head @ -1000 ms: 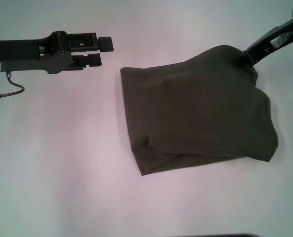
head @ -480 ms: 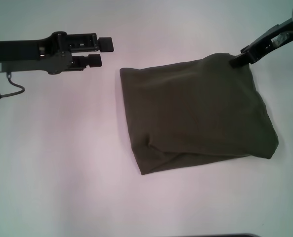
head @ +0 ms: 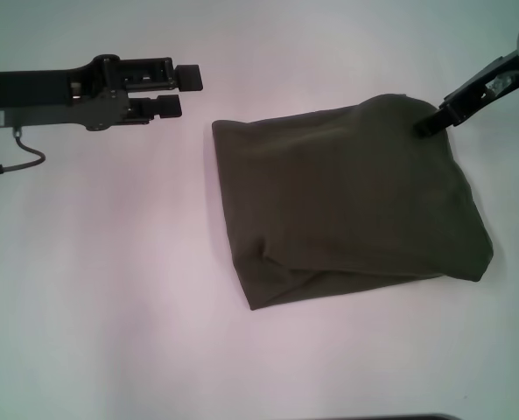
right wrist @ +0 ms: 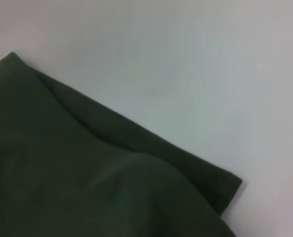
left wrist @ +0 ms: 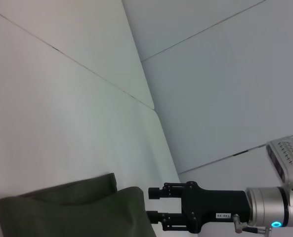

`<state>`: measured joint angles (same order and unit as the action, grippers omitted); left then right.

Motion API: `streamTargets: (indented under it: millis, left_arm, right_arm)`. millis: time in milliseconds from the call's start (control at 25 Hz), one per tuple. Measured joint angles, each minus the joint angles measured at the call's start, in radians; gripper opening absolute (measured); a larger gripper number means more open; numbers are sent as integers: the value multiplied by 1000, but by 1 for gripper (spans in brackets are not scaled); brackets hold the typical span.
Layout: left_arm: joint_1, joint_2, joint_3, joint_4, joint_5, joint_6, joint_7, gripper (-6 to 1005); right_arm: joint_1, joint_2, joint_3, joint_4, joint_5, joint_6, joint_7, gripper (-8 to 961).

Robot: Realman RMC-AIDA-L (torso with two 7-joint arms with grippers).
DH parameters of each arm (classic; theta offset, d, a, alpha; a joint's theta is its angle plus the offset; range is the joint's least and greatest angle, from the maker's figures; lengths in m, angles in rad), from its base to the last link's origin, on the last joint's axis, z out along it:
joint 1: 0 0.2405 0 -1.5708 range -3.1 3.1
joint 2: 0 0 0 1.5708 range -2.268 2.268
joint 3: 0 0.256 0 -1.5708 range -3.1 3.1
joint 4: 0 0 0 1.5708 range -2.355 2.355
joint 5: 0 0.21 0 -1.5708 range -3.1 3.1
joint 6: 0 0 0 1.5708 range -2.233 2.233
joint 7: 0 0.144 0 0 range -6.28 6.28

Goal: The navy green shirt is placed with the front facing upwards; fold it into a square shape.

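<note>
The shirt (head: pixel 351 201) is lying on the white surface (head: pixel 110 306), over on the robot's right side, already folded into a rough, slightly lopsided square with the plain olive side up (no lettering showing anywhere). Its near edge is showing a couple of stacked layers, and the far right corner is bulging up a little.

The right gripper (head: pixel 427 125) is sitting right at that far right corner, touching the cloth or just beside it. In the left wrist view the same gripper (left wrist: pixel 153 203) is showing its jaws with a wide gap, tips right at the fabric edge, and no cloth looks to be between them, so I'm calling it loose, not pinching anything.

The left gripper (head: pixel 185 91) is hanging over bare surface on the left, well apart from the shirt, jaws parted a bit and holding nothing.

The right wrist view is just showing the shirt's (right wrist: pixel 87 187) layered edges against the surface.
</note>
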<state>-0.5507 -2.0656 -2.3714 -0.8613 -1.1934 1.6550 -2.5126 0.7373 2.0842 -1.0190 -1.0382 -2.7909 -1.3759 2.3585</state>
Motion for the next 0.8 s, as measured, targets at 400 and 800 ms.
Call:
streamTargets:
  millis: [400, 800]
  left_arm:
    - [5, -2, 0, 1, 1, -2, -3, 720]
    - [7, -5, 2, 1, 2, 1, -5, 721]
  right_arm:
    - [8, -2, 4, 64, 0, 70, -8, 666]
    - [16, -1, 7, 119, 5, 91, 0, 658]
